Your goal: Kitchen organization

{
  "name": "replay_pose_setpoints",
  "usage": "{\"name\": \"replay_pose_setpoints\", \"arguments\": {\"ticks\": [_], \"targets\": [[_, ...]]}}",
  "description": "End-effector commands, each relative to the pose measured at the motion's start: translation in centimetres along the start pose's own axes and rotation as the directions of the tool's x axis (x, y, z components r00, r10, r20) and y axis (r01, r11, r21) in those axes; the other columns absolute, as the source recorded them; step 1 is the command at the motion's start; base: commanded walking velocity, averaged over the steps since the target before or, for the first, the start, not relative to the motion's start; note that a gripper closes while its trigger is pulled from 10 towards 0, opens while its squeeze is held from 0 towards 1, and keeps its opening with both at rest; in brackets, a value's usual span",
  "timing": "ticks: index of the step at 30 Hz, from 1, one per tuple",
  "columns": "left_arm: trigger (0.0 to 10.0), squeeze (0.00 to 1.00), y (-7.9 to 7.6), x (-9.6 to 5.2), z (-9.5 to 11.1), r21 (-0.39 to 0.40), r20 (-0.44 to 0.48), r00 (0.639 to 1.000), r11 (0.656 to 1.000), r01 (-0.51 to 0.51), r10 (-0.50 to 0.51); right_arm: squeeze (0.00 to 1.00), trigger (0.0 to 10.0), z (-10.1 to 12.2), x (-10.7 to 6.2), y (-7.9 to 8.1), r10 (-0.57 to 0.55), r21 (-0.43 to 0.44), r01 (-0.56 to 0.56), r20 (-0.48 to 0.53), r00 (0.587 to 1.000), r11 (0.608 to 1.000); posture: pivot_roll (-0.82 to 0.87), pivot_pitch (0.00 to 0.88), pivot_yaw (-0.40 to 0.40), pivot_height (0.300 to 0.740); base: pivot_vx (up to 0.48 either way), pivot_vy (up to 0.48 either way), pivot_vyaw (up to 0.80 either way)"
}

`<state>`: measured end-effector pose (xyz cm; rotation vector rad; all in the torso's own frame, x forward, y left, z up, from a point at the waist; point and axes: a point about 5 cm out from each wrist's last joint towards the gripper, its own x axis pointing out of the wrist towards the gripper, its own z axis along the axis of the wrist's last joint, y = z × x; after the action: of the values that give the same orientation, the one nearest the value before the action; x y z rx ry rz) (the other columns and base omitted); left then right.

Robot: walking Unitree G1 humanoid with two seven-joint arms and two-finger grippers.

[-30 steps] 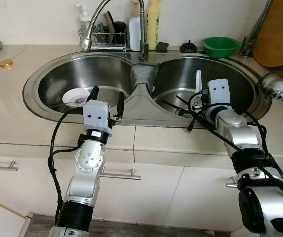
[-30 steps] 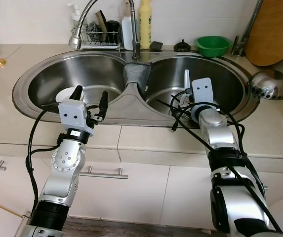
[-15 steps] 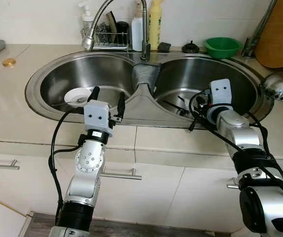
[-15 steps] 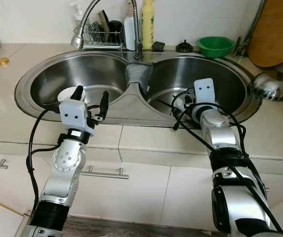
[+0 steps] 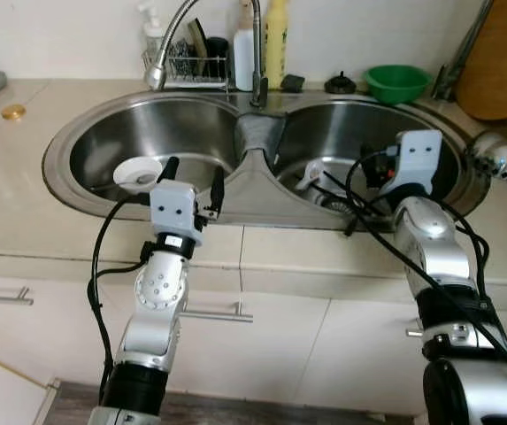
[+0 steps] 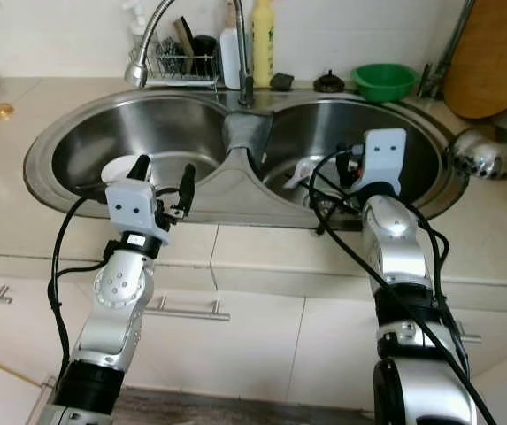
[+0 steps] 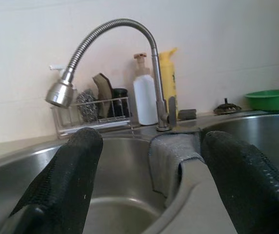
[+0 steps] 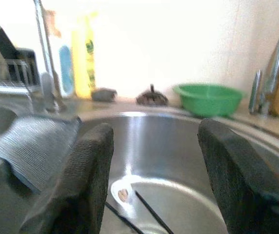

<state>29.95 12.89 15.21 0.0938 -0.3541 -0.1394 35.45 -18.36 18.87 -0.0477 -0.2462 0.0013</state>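
Item: double sink (image 5: 76,133) set in the table (image 5: 23,204), two basins.

Right basin: one white spoon (image 5: 309,178) lying on the floor near the drain, with thin black chopsticks (image 5: 324,190) just beside it. Our right pincer (image 8: 151,165) hangs above this basin, fingers (image 8: 88,180) spread wide, holding nothing.

Left basin: one white dish (image 5: 136,173) resting on the bottom. Our left pincer (image 5: 191,177) sits at the near rim, fingers wide apart and empty, aimed across the basin at the tap (image 7: 105,44).

Divider: grey cloth (image 7: 171,156) draped over it.

Behind the sink: wire rack (image 5: 187,69) with scrubbers, white bottle (image 5: 243,49), yellow bottle (image 5: 277,40), green bowl (image 5: 396,82). Steel bowl (image 5: 499,155) and wooden board (image 5: 501,57) to the right.

Step in hand, as we judge it: drawing away from the spoon just put down in the right basin.

Handling notes: we should lift the right pincer clear of the basin, leaving the spoon there, and keep clear of the chopsticks, which could be dragged along. Steel is slick; the spoon may skate if nudged. Our own cables (image 5: 368,217) trail over the rim and should not snag.
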Motion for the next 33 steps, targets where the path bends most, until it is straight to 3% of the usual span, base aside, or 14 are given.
{"name": "replay_pose_setpoints", "arguments": {"ticks": [1, 8, 16, 28, 33], "targets": [[10.0, 0.0, 0.1, 0.0, 0.2, -0.011, 0.0, 1.0, 1.0, -0.002, 0.002, 0.0, 10.0, 0.9, 0.0, 0.2, 0.007, -0.001, -0.007, 0.05, 0.999, 1.0, -0.07, 0.0, 0.016, 0.74, 0.0, 0.48, 0.0], [10.0, 0.0, -0.1, 0.0, 0.3, -0.018, 0.006, 1.0, 1.0, 0.011, -0.01, 0.0, 10.0, 2.3, -1.3, 1.4, 0.044, -0.075, -0.032, 0.162, 0.986, 0.997, -0.08, 0.0, 0.015, 0.74, 0.0, 0.48, 0.0], [10.0, 0.0, -0.1, 0.0, 0.3, -0.019, 0.007, 1.0, 1.0, 0.015, -0.015, 0.0, 10.0, 2.7, -2.4, 2.8, 0.119, -0.155, -0.086, 0.214, 0.97, 0.984, -0.08, 0.0, 0.017, 0.74, 0.0, 0.48, 0.0], [10.0, 0.0, -0.1, 0.0, 0.3, -0.018, 0.01, 1.0, 1.0, 0.022, -0.022, 0.0, 10.0, 2.5, -3.8, 3.0, 0.13, -0.173, -0.093, 0.221, 0.967, 0.981, -0.08, 0.0, 0.02, 0.74, 0.0, 0.48, 0.0], [10.0, 0.0, -0.1, -0.1, 0.4, -0.009, 0.015, 1.0, 1.0, 0.017, -0.017, 0.0, 10.0, 2.2, -4.1, 3.1, 0.121, -0.149, -0.092, 0.203, 0.972, 0.984, -0.09, 0.0, 0.02, 0.74, 0.0, 0.271, -0.73]]}}
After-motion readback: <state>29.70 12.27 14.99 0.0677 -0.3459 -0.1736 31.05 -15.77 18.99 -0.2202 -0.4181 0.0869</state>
